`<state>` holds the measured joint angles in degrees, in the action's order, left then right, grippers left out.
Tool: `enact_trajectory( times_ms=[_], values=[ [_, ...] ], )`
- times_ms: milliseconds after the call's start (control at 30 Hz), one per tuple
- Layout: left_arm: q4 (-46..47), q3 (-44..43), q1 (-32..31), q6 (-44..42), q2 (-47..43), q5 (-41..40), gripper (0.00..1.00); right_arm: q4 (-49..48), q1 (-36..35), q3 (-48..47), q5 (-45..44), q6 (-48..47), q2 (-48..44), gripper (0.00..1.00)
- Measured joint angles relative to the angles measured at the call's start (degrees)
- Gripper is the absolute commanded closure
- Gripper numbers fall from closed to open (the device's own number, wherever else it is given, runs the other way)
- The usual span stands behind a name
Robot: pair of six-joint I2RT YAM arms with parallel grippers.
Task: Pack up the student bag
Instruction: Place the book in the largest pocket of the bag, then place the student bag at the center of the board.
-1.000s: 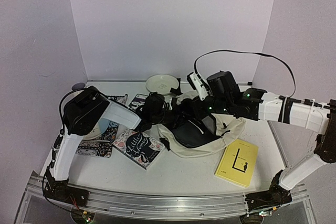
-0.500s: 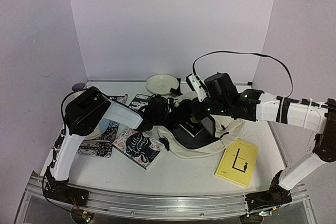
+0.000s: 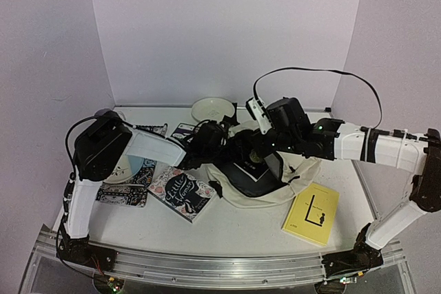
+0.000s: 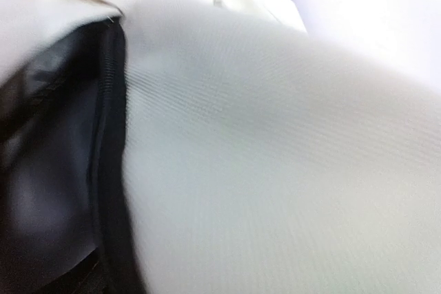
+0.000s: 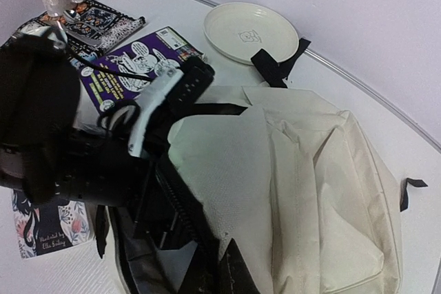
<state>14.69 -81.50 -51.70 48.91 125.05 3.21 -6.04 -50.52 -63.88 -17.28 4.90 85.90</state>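
right fingers (image 5: 231, 266) pressed together, looks like they're pinching the zipper edge of the student bag (image 5: 324, 184), though the view is tight there; left fingers out of sight at the bag mouth behind the left wrist (image 5: 83, 163), can't tell spread or not, their camera shows only blurred cream fabric and a dark edge; bag lies in the middle of the bench (image 3: 234, 232), mouth open, black book (image 3: 249, 170) inside; floral book (image 3: 180, 194) just beside it on the left, yellow book (image 3: 311, 213) near on the right, plate (image 3: 213, 109) behind
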Motion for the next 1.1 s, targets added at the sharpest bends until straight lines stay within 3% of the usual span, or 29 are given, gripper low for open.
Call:
enact_trajectory(
  times_ms=[500,867,1100],
  values=[
    [-7.02,12.91,0.02,-1.12,-17.89,-6.75,0.14,-2.7,4.45,3.63,-7.33,-0.84,1.82,1.0],
    [-12.14,23.24,0.04,-1.11,-29.45,-8.11,0.12,-2.98,6.18,3.75,-7.61,-0.68,3.8,1.0],
    [-13.23,24.82,0.56,-1.04,-36.49,-9.51,0.11,-3.01,6.55,3.36,-8.31,-0.3,6.02,1.0]
  ],
)
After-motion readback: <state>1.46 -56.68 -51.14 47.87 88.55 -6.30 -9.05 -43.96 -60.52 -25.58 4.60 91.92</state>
